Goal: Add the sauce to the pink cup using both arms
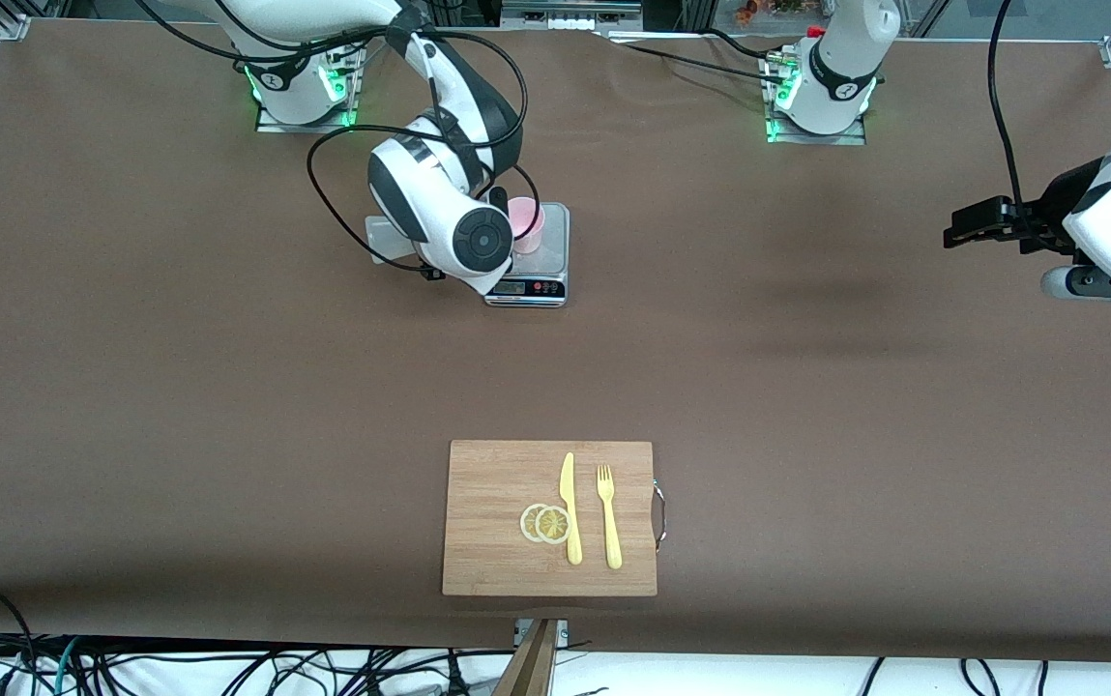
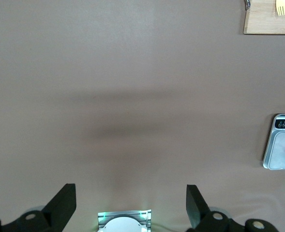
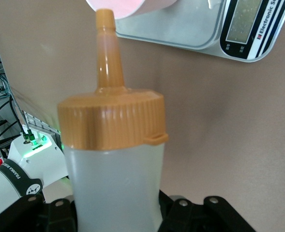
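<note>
You're seeing the frosted sauce bottle (image 3: 114, 179) lying tilted, its orange nozzle near the pink cup (image 1: 524, 224) standing upright on the scale (image 1: 538, 275).

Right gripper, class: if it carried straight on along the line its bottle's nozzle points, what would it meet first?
The pink cup: the squeeze bottle in the right gripper has its nozzle tip short of the rim, not touching.

The right arm's pincer (image 3: 115, 215) holds the sauce bottle (image 3: 113, 169) right beside the pink cup (image 1: 525, 224) on the scale (image 1: 545, 259), so that spot is crowded. The left pincer (image 2: 131, 205) hangs wide open over bare table (image 1: 806, 387) at the left arm's end. The cutting board (image 1: 492, 522) near the front camera sits well apart from the scale.
</note>
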Action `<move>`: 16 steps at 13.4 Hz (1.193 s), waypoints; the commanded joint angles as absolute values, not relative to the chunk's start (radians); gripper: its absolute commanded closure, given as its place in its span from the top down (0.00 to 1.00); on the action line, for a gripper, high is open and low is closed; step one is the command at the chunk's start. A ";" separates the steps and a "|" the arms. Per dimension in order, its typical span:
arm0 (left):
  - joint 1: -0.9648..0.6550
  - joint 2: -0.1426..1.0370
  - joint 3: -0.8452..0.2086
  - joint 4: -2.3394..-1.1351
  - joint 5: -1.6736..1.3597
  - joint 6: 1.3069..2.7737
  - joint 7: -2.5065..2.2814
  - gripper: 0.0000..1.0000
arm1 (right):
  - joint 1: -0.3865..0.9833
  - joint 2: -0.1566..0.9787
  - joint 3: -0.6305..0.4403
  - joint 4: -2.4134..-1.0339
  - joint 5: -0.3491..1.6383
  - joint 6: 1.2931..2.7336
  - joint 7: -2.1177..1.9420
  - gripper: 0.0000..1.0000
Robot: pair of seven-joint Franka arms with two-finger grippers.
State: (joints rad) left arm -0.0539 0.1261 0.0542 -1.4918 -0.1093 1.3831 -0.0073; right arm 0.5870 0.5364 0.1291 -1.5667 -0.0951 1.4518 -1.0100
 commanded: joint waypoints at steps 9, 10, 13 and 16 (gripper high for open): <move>-0.044 0.138 0.044 -1.473 -0.084 1.382 0.012 1.00 | 0.659 0.545 0.183 -1.582 -0.247 1.417 -0.848 0.00; -0.044 0.138 0.044 -1.471 -0.084 1.382 0.012 1.00 | 0.666 0.546 0.183 -1.580 -0.265 1.417 -0.830 0.00; -0.044 0.138 0.044 -1.473 -0.084 1.382 0.012 1.00 | 0.666 0.548 0.192 -1.577 -0.270 1.417 -0.828 0.00; -0.044 0.138 0.044 -1.471 -0.084 1.382 0.012 1.00 | 0.629 0.545 0.190 -1.569 -0.256 1.431 -0.908 0.00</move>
State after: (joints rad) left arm -0.0536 0.1282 0.0542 -1.4918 -0.1093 1.3831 -0.0072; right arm 0.6596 0.5574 0.1830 -1.5811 -0.2506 1.4391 -0.8516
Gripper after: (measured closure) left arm 0.000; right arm 0.731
